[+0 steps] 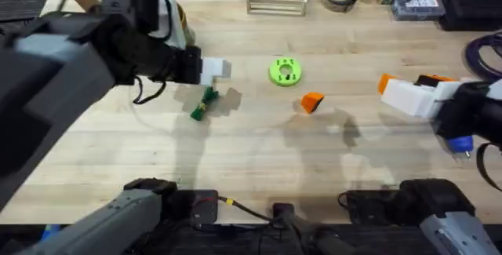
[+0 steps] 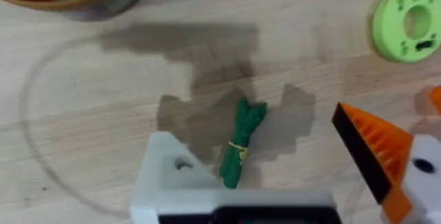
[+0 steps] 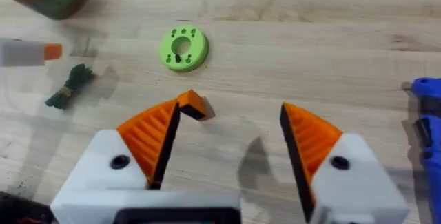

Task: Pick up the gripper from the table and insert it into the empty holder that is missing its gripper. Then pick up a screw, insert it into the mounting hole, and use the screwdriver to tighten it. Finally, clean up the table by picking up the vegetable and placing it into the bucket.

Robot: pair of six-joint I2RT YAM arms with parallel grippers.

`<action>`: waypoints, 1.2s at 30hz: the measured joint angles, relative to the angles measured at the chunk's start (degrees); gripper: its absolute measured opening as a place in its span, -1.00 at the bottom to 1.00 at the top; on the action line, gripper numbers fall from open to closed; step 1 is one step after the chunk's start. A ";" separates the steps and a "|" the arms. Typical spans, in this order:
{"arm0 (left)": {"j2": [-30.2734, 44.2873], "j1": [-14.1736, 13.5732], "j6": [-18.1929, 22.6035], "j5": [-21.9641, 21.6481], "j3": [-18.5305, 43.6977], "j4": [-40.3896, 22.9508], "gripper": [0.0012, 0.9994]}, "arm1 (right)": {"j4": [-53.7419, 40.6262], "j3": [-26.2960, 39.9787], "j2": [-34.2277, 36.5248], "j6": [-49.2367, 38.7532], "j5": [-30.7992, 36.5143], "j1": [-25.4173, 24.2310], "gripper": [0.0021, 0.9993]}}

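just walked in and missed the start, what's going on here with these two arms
Neither arm holds anything yet. The left pincer hovers over the green vegetable; one of its white holders lacks its orange pad. That loose orange gripper lies mid-table near the green disc. The right pincer is open, both pads fitted, facing the loose gripper. The blue screwdriver lies beside the right arm, untouched.

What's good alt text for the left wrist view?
The left claw hangs open over a wooden table, one white finger base missing its orange pad, the other still fitted. A small dark-green toy vegetable lies between the fingers, a bright green disc farther off.
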 joint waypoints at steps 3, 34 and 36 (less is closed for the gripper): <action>-4.86 -0.02 -0.04 0.00 0.00 1.00 0.61 | 0.00 0.00 0.00 0.00 0.00 0.00 0.77; -34.54 -0.01 -5.24 3.49 0.07 5.70 0.99 | -17.53 0.04 0.00 0.24 -0.34 0.00 0.77; -34.54 0.00 -5.69 3.83 0.07 4.56 0.99 | -17.53 0.04 0.00 0.24 -0.42 0.00 0.77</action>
